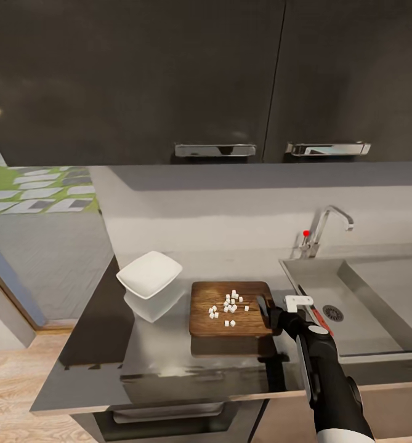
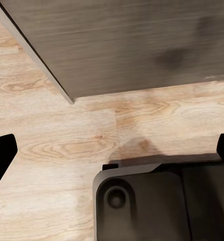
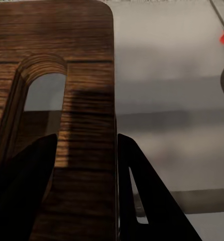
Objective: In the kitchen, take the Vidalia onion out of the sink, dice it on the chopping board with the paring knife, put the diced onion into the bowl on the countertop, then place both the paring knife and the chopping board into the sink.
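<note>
Head view: the right end effector sits at the chopping board's 3 o'clock short edge, by the handle slot, fingers straddling that edge and apparently gripping it. Diced onion lies on the board; the bowl stands at the board's 10 o'clock, the board's long axis pointing roughly its way. The left end effector hangs open over the floor.

Glossy black right arm, black-tipped gripper.
</note>
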You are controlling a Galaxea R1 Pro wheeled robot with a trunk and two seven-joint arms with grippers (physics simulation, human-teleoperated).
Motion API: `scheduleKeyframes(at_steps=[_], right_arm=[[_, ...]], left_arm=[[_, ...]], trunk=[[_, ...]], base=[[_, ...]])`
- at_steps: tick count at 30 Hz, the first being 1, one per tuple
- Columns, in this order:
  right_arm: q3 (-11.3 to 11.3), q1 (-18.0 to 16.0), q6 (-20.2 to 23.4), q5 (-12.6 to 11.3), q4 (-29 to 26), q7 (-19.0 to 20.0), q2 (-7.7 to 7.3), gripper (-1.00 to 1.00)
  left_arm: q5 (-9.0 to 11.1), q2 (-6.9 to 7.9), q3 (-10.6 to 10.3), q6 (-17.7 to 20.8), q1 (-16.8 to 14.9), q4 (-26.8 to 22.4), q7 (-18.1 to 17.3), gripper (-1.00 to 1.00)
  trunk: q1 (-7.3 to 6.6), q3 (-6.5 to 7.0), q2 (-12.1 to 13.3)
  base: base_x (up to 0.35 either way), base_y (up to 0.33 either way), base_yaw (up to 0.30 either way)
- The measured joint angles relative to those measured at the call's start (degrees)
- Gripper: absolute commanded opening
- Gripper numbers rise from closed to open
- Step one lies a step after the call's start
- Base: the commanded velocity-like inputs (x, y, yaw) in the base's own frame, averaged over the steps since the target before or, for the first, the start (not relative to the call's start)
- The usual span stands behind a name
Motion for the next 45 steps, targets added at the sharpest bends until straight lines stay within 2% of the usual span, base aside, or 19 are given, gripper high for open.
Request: scheduleKeyframes(at_steps=[8,19,32,45], right_arm=[[0.00,0.01,0.03,0.01,0.00,0.00,0.00,-1.00],[0.00,-0.01,0.04,-0.01,-0.01,0.00,0.00,-1.00],[0.00,0.02,0.08,0.00,-0.18,0.00,0.00,-1.00],[-0.09,0.00,2.51,0.08,-0.51,0.00,0.00,-1.00]], left_arm=[[-0.08,-0.01,0.00,0.00,0.00,0.53,0.00,1.00],[-0.16,-0.02,0.01,-0.01,0.01,1.09,0.00,1.00],[-0.16,-0.02,0.00,-0.01,0.00,1.09,0.00,1.00],[-0.16,-0.02,0.01,0.00,0.00,1.09,0.00,1.00]], trunk=[[0.00,0.42,0.01],[0.00,0.75,0.00],[0.00,1.91,0.00],[0.00,3.10,0.01]], base=[[0.000,0.000,0.015],[0.000,0.000,0.199],[0.000,0.005,0.007],[0.000,0.209,0.000]])
